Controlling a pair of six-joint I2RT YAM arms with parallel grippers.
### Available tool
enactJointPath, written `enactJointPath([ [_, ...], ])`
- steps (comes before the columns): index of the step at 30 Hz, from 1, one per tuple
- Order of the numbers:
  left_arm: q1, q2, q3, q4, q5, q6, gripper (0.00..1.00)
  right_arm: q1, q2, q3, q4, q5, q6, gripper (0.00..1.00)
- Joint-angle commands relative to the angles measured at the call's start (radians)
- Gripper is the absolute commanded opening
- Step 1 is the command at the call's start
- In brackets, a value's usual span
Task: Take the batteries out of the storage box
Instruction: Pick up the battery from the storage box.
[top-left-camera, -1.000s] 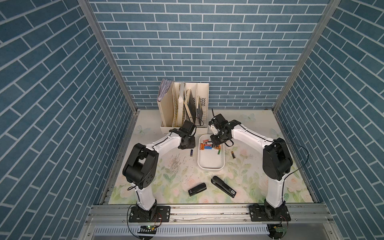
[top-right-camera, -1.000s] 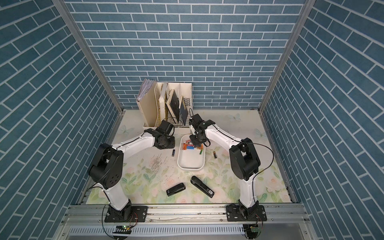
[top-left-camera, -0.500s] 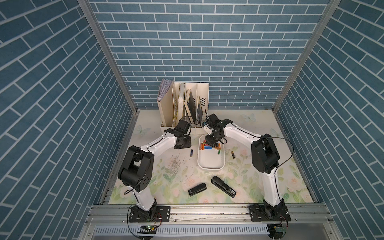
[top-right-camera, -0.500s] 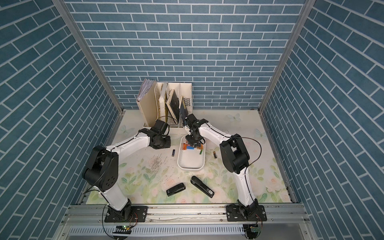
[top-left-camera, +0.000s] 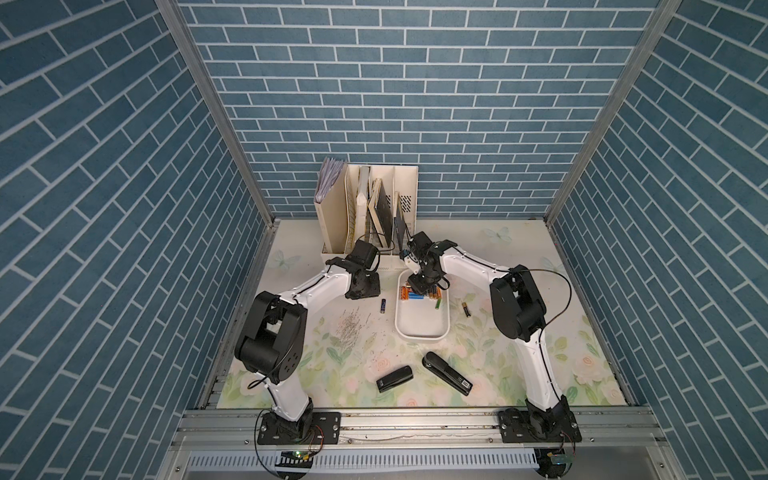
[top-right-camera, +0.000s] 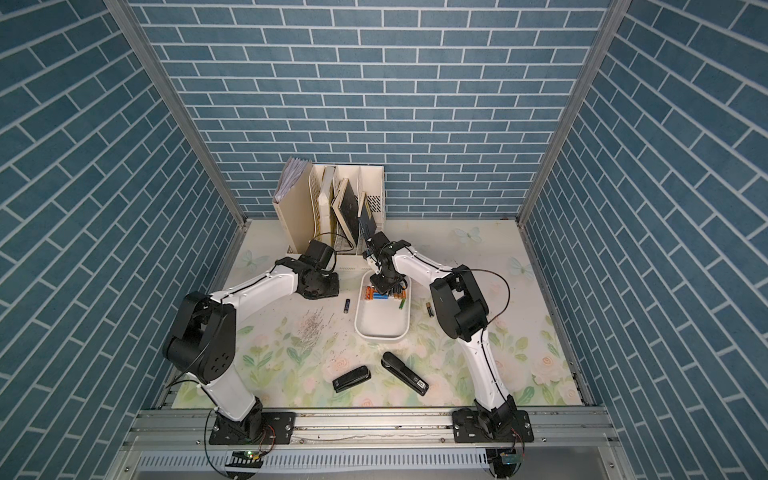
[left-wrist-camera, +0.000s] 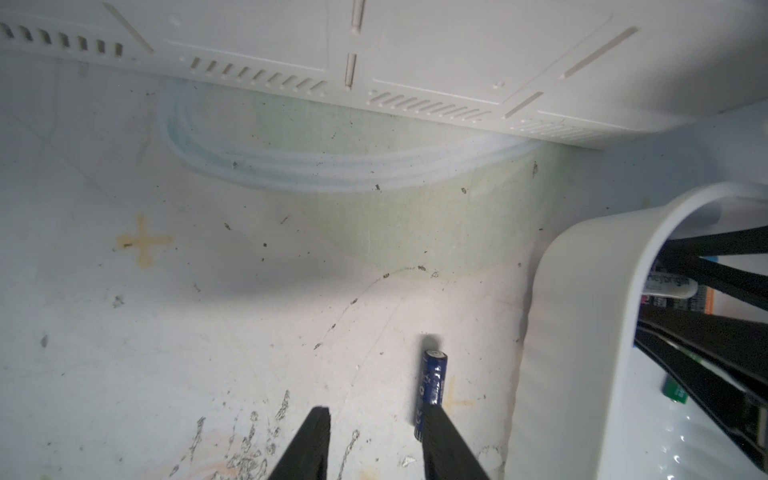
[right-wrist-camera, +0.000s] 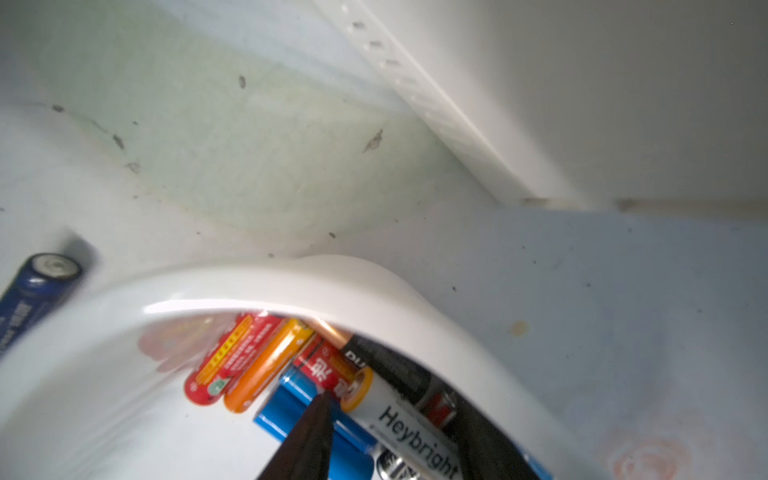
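storage box (top-left-camera: 420, 335): centre of frame, near half bare, so i work its far end.
batteries (top-left-camera: 419, 294): packed against the far wall; blue battery (top-left-camera: 382, 305) already out, left of the box.
left gripper (left-wrist-camera: 376, 411): jaws spread, empty, beside that blue battery.
right gripper (top-left-camera: 417, 287): straddles a white cell (right-wrist-camera: 415, 419); pinching or not, i cannot tell.

Storage box (top-left-camera: 422, 328): plain white. Batteries (right-wrist-camera: 266, 365) inside: red with yellow band, orange, bright blue, black-and-copper, white with orange end, green. Loose battery (left-wrist-camera: 432, 382): dark blue. Tabletop (top-left-camera: 582, 332): pale, pink roses, green leaves. Staplers (top-left-camera: 446, 372): black. Walls (top-left-camera: 415, 104): blue brick, white joints.
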Motion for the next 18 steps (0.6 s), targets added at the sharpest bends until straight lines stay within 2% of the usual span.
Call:
enactJointPath([
  [1,0.008,-0.023,-0.014,-0.021,-0.001,0.012,0.42,0.005,0.012,0.020,-0.038,0.003,-0.022,0.45],
  [11,0.008,-0.028,-0.015,-0.019,0.002,0.012,0.43,0.005,-0.006,0.001,-0.035,0.012,-0.017,0.26],
  [18,0.007,-0.028,-0.012,-0.021,0.004,0.012,0.43,0.005,-0.029,-0.001,-0.038,0.014,0.002,0.21],
])
